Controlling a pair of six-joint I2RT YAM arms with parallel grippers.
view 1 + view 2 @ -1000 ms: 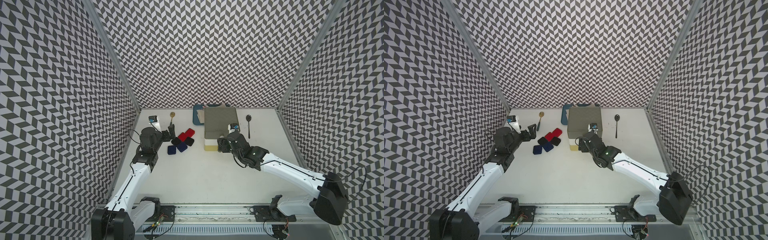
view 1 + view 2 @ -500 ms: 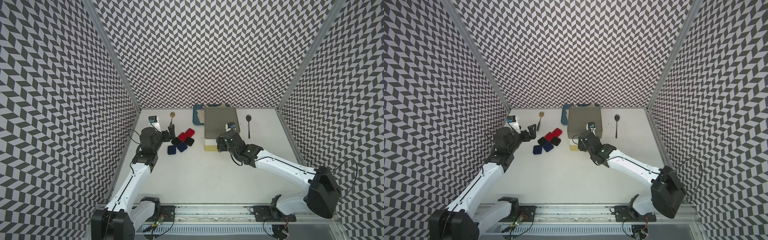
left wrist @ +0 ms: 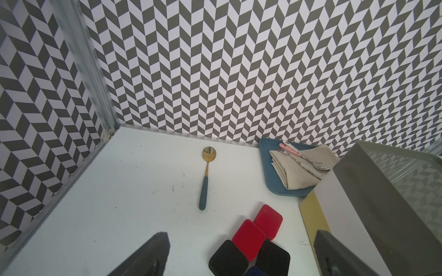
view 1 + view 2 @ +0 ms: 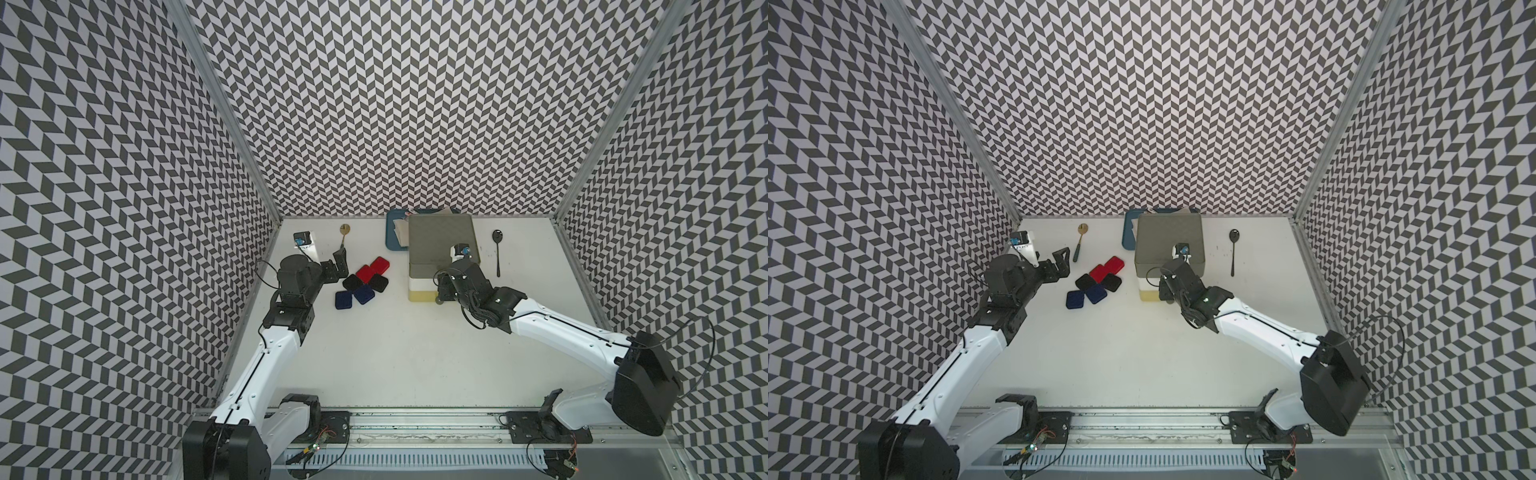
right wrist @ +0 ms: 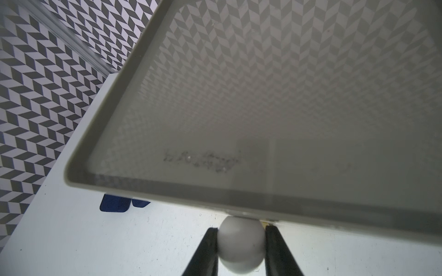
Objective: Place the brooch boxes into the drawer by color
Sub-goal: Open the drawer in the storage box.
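While its two black fingers (image 5: 206, 253) are pressing on opposite sides of a pale ball knob (image 5: 241, 247), the right gripper (image 5: 241, 230) is clamping that knob at the front of the drawer (image 4: 440, 243); which tier the knob belongs to I cannot tell. The drawer's grey top is filling most of the right wrist view. The left gripper (image 3: 241, 235) is hovering with its jaws spread wide, just beside the brooch boxes (image 4: 365, 282). All six are lying in a tight cluster on the white table (image 4: 395, 353), between the left gripper and the drawer: the two red boxes (image 4: 379, 264) farthest back, the two black boxes (image 4: 353, 282) in the middle, the two dark blue boxes (image 4: 344, 300) nearest the arms' bases. Behind the drawer a blue tray (image 3: 269, 174) is holding a folded napkin (image 3: 296, 174) and cutlery (image 3: 301, 159). A gold spoon (image 4: 344, 232) is lying behind the left gripper, and a black spoon (image 4: 496, 249) is lying beside the drawer on its right.
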